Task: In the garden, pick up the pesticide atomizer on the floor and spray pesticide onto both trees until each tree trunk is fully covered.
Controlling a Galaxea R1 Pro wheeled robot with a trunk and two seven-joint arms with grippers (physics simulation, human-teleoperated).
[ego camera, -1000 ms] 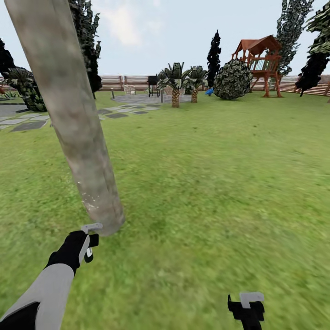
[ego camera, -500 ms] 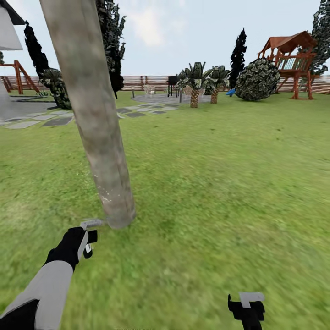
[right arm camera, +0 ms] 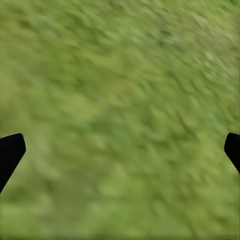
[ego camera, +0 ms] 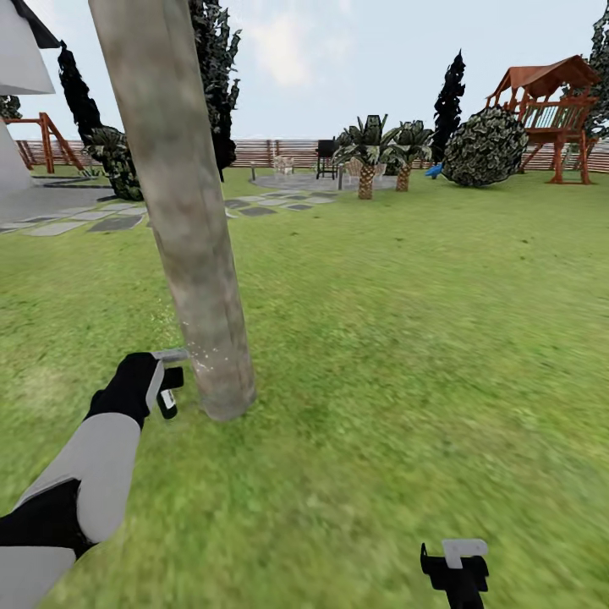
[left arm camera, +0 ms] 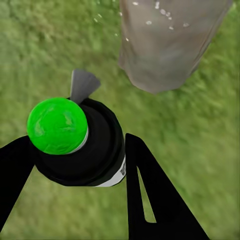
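Note:
A thick mottled grey-brown tree trunk (ego camera: 182, 211) leans up from the grass floor (ego camera: 406, 338) at the left of the head view. My left gripper (ego camera: 163, 387) is shut on the pesticide atomizer (ego camera: 169, 397), just left of the trunk's lower part. The atomizer's grey nozzle (ego camera: 170, 355) nearly touches the bark. White specks dot the bark there. In the left wrist view the atomizer (left arm camera: 82, 150) is a black bottle with a green cap, held between both fingers (left arm camera: 150, 195), nozzle toward the trunk (left arm camera: 165, 45). My right gripper (ego camera: 457, 565) hangs open over bare grass (right arm camera: 120, 100).
Grey stone paving (ego camera: 101, 222) lies at the far left beside a white building (ego camera: 17, 59). Further back stand two small palms (ego camera: 366, 156), a round bush (ego camera: 484, 145), a wooden play tower (ego camera: 550, 106) and the slatted fence (ego camera: 271, 152). Open lawn spreads to the right.
The head view has panned, so the whole scene slid right. My left gripper has lifted the atomizer higher against the trunk, from near its base to a little above it. The right gripper is unmoved.

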